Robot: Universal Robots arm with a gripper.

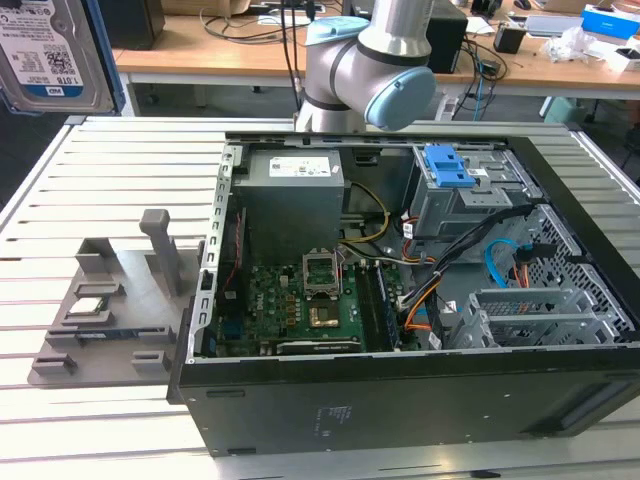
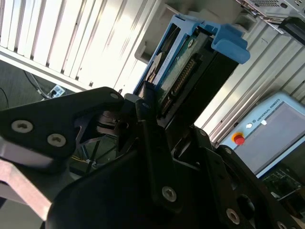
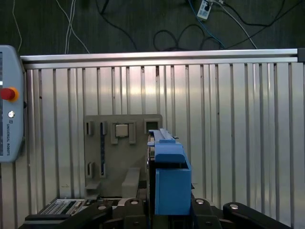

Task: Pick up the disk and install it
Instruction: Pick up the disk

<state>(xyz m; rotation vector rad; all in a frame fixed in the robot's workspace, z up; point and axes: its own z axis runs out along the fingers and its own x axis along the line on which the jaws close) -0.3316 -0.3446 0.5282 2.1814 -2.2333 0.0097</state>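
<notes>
- We see the black pincer (image 2: 164, 107) clenched on the disk (image 2: 190, 62), a flat rectangular silver hard drive framed by a bright blue plastic carrier. One finger (image 2: 145, 102) presses on each broad face.
- The disk stands edge-on between the jaws and reaches out past the pincer's tips, with its row of connector pins showing in the second wrist view.
- In the first wrist view the pincer (image 3: 164, 214) holds the disk (image 3: 171, 181) in the air, apart from the ribbed aluminium surface (image 3: 238, 143) that lies beyond its tips.
- Beyond the tips on that surface we find a flat grey plastic holder plate (image 3: 119, 157) with a small square silver chip (image 3: 122, 130) seated in it.
- A pale grey control pendant (image 3: 9, 105) with a red button lies off to one side of the pincer.
- In the exterior view we see the disk (image 1: 50, 55) with its white-and-blue label facing us, and the grey-and-blue robot arm (image 1: 370, 70).
- An open black computer case (image 1: 400, 300) sits on the surface (image 1: 100, 180) beside the holder plate (image 1: 110, 300).
</notes>
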